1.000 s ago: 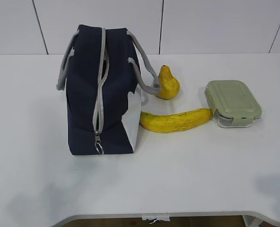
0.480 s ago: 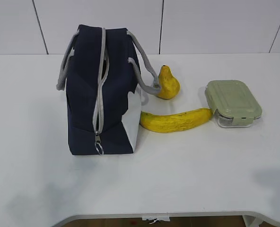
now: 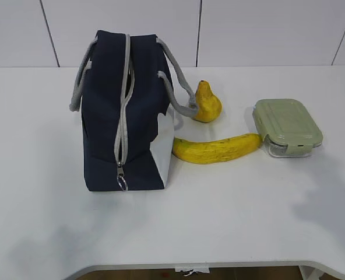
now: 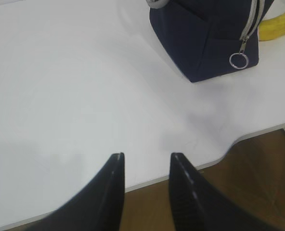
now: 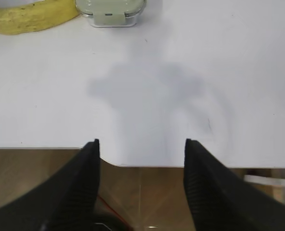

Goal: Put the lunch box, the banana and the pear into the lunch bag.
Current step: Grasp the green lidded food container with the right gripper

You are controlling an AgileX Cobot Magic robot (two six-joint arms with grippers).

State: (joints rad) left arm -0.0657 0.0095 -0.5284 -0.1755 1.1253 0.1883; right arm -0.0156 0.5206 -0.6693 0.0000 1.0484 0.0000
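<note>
The navy lunch bag (image 3: 126, 134) stands on the white table, zipper (image 3: 123, 116) open with its ring pull (image 3: 122, 184) at the near end. The pear (image 3: 206, 104) stands right of the bag, touching a grey handle (image 3: 175, 87). The banana (image 3: 216, 149) lies in front of it, one end against the bag. The lunch box (image 3: 287, 126) with its sage-green lid lies right of the banana. My left gripper (image 4: 145, 159) is open and empty over the table's front edge, the bag (image 4: 205, 38) ahead. My right gripper (image 5: 141, 143) is open and empty at the front edge, the banana (image 5: 32, 17) and lunch box (image 5: 111, 12) ahead.
The table's front edge (image 3: 219, 265) has a curved cut-out in the middle. A white panelled wall (image 3: 248, 29) stands behind the table. Neither arm shows in the exterior view; a shadow (image 3: 330, 204) lies on the table at the right.
The shadow on the right side of the table has grown and spread inward. The bag, pear, banana and lunch box have not moved.
</note>
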